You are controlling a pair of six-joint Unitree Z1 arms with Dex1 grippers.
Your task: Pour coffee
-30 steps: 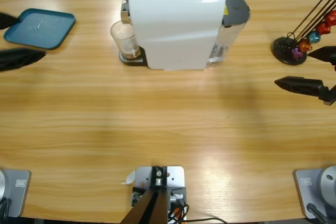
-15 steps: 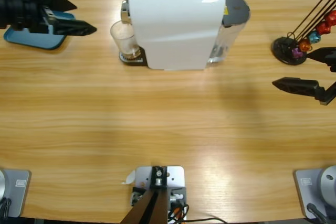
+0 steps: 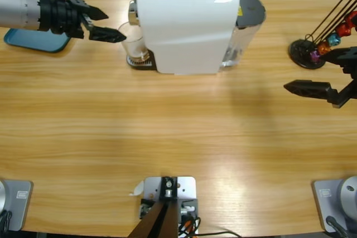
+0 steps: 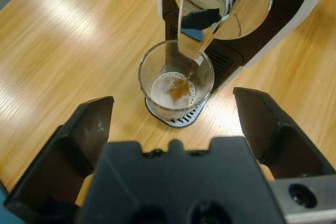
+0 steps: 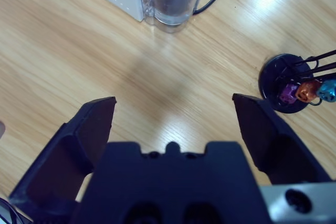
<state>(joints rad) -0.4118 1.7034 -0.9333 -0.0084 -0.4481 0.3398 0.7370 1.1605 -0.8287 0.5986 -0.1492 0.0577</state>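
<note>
White coffee machine (image 3: 184, 26), brown coffee (image 4: 176, 92), teal tray (image 3: 33, 42), wood-grain table (image 3: 178, 132)

No readable text, label, brand or number shows on the coffee machine (image 3: 187, 23) or elsewhere.

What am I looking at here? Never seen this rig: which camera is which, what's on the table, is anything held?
Two robot arms work at a wooden table. The high view looks down at a slant from a fixed camera. The other two come from cameras on each arm's wrist, looking along its two black jaws.

The left end effector, jaws open, comes in from the upper left toward a glass under the spout of a white coffee machine. The glass holds a little coffee. A blue tray lies beneath the arm.

The right end effector, also open, hangs over bare table near a capsule rack with coloured capsules.

Neither holds anything.
</note>
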